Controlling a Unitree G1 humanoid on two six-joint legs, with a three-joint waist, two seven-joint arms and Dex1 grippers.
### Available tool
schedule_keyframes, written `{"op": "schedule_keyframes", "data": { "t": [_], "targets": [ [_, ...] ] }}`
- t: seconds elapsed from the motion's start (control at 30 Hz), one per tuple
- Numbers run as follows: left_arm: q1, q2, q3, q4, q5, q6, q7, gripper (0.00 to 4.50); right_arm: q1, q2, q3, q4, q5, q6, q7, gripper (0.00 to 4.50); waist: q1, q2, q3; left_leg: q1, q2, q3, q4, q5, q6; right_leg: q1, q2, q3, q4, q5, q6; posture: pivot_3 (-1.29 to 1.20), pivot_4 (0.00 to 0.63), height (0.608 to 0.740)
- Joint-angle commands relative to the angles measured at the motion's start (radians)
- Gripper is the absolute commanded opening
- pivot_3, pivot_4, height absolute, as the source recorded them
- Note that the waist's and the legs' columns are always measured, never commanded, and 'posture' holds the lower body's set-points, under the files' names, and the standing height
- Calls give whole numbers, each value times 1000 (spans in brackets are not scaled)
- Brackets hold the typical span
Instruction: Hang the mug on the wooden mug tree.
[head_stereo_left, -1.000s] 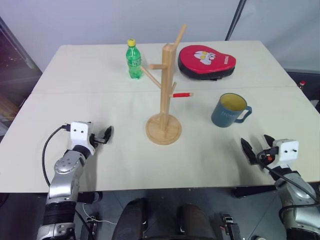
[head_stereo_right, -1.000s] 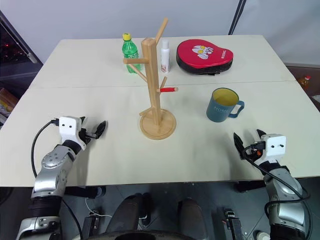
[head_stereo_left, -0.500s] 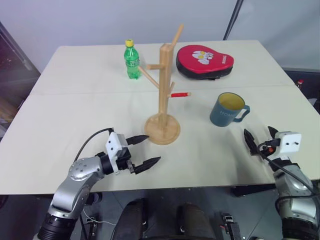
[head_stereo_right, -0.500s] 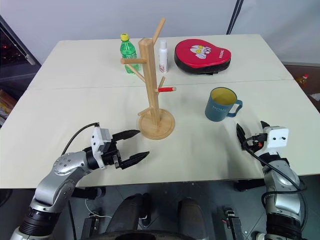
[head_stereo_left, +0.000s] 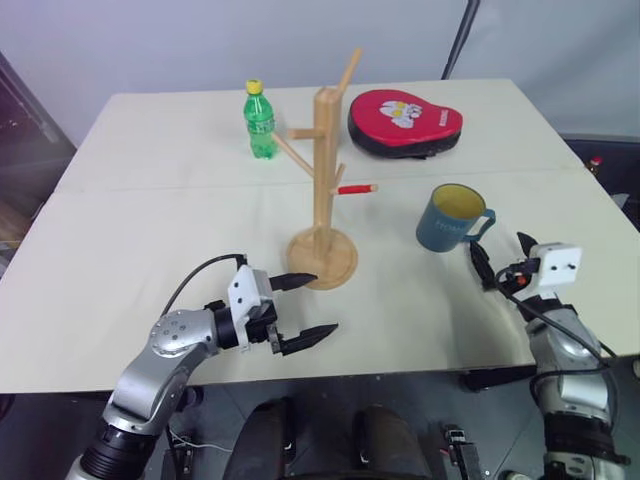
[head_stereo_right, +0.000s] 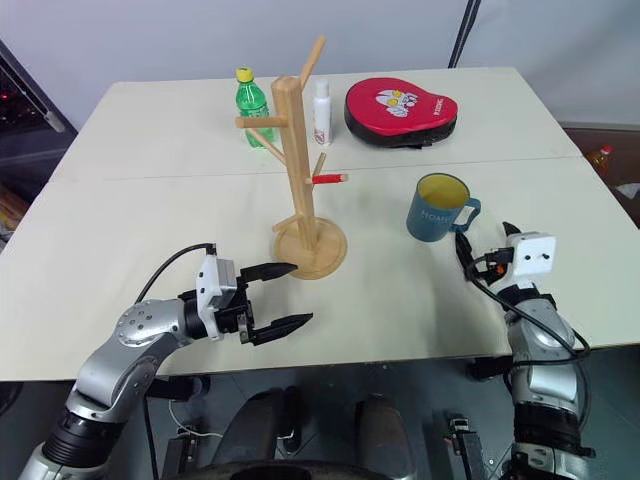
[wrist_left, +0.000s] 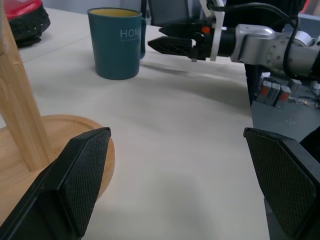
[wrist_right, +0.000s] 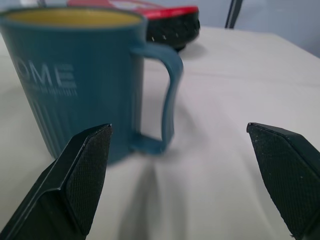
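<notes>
The blue-grey mug (head_stereo_left: 447, 218) with a yellow inside stands upright on the table, right of the wooden mug tree (head_stereo_left: 325, 180), its loop handle (wrist_right: 169, 95) turned toward my right gripper. My right gripper (head_stereo_left: 497, 252) is open, level and just short of the handle, touching nothing. The tree stands mid-table on its round base (head_stereo_left: 340, 262), with a red-tipped peg (head_stereo_left: 358, 188) pointing at the mug. My left gripper (head_stereo_left: 322, 303) is open and empty just in front of the base, pointing right; its wrist view shows the mug (wrist_left: 116, 42) and the right gripper (wrist_left: 156, 38).
A green bottle (head_stereo_left: 261, 120) stands at the back, left of the tree. A small white bottle (head_stereo_right: 321, 100) is behind the tree, and a red pad (head_stereo_left: 404, 122) lies at the back right. The table's front edge (head_stereo_left: 400, 362) runs close under both grippers.
My left arm swung in from the table's left to the tree's base, and its gripper now points right. My right gripper moved forward, closer to the mug's handle. The mug and tree stayed put.
</notes>
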Motion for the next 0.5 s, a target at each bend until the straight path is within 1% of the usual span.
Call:
{"op": "schedule_keyframes", "data": {
  "t": [0.03, 0.37, 0.5],
  "targets": [
    [-18, -3, -3, -28, 0, -9, 2, 4500, -58, -23, -6, 56, -19, -25, -9, 4446, 1, 0, 0, 0, 0, 0, 0, 0, 0, 0, 0, 0, 0, 0, 0, 0, 150, 740],
    [-43, -10, -7, -15, 3, -16, 5, 4500, -156, -40, 2, 214, -53, -69, -2, 4446, -1, 0, 0, 0, 0, 1, 1, 0, 0, 0, 2, 0, 0, 0, 0, 0, 150, 740],
    [-45, -12, -4, -13, 6, -18, 4, 4500, -187, -40, 8, 243, -58, -75, -6, 4446, -1, 0, 0, 0, 0, 1, 1, 0, 0, 0, 2, 0, 1, 0, 1, 0, 150, 740]
  ]
}}
